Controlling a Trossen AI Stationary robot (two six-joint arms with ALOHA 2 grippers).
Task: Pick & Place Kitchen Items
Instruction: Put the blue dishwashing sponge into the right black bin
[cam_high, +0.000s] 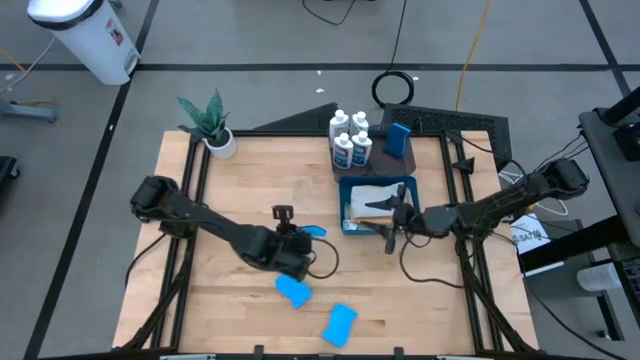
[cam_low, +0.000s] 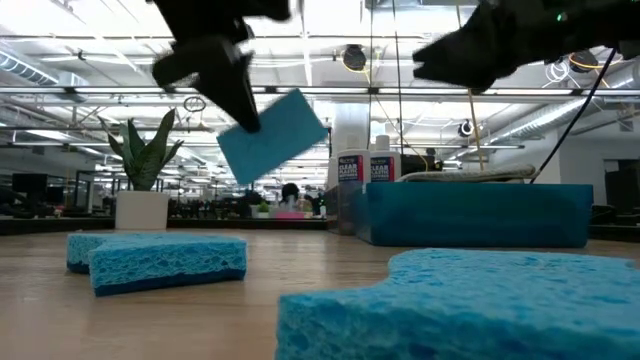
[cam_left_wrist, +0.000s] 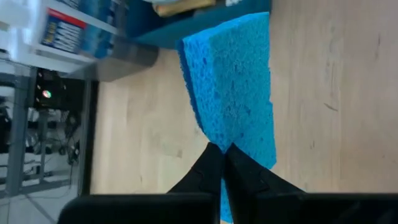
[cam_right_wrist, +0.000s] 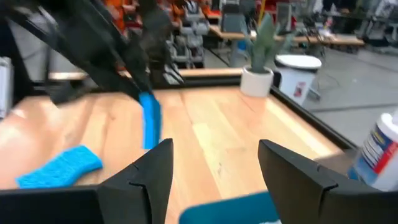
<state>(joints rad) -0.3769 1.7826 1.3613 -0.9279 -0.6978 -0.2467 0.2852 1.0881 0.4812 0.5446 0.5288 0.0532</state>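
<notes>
While the left end effector (cam_high: 305, 243) is pinching a blue sponge (cam_high: 314, 231) by one edge, lifted clear of the table (cam_high: 240, 170), the blue bin (cam_high: 412, 183) is lying just beyond, toward the right arm. The right end effector (cam_high: 391, 236) is hovering spread open over the bin's near edge.

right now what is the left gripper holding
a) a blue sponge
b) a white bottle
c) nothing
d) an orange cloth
a: the left gripper is shut on a blue sponge, and the low view shows that sponge lifted clear of the table.
</notes>
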